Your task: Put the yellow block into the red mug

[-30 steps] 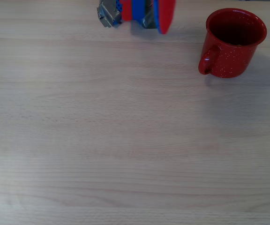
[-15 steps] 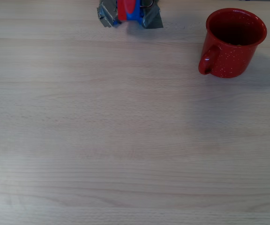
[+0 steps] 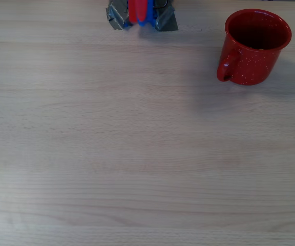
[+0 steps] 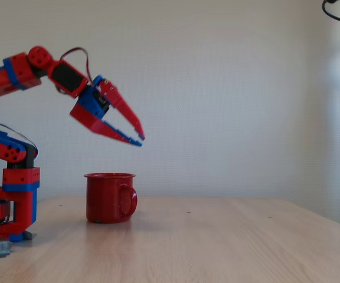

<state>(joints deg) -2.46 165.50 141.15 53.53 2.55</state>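
Note:
The red mug (image 3: 251, 65) stands upright at the table's far right in the overhead view, its handle toward the left. In the fixed view the red mug (image 4: 106, 200) sits near the arm's base with its handle on the right. My gripper (image 4: 139, 140) hangs in the air well above the mug's rim, slightly right of it. Its red and blue fingers meet at the tips with nothing between them. The yellow block is hidden from view; the mug's inside looks dark.
The arm's base (image 3: 141, 14) is fixed at the table's top edge in the overhead view, left of the mug. The pale wooden table (image 3: 137, 154) stretches out in front of both. A plain wall stands behind in the fixed view.
A second ago a red and blue part of the arm reached into the overhead view near the top edge. It is still in that view. The mug has not moved.

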